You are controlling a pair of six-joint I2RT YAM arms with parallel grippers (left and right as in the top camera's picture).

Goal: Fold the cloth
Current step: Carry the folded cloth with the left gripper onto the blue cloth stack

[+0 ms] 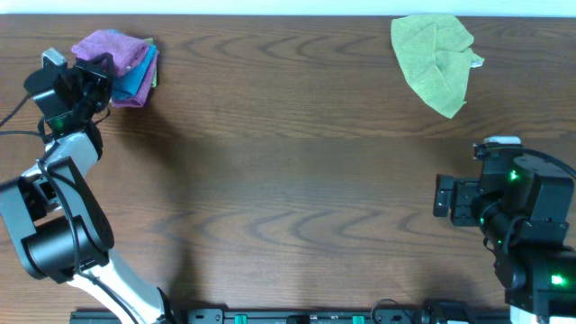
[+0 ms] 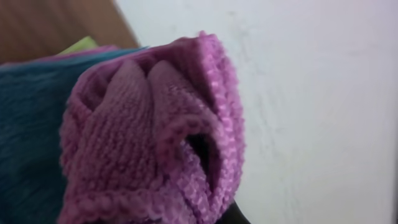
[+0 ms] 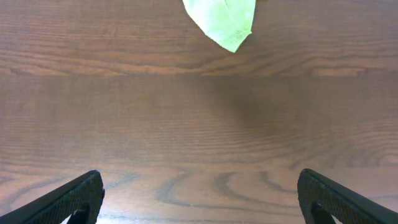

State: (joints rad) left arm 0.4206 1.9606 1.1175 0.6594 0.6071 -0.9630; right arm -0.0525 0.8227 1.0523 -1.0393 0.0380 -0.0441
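The brown wood-grain desk [image 1: 288, 180] fills the overhead view. At about 1 o'clock near its far edge lies a crumpled lime-green cloth [image 1: 436, 58]. At about 10 o'clock, in the far left corner, a purple cloth [image 1: 112, 47] sits bunched on top of a blue cloth [image 1: 135, 81]. The left hand [image 1: 101, 72] is at the pile's near-left side, pressed together and pinching a gathered fold of the purple cloth, which fills the left wrist view. At about 4 o'clock the right hand [image 1: 443, 200] is spread wide over bare wood, holding nothing.
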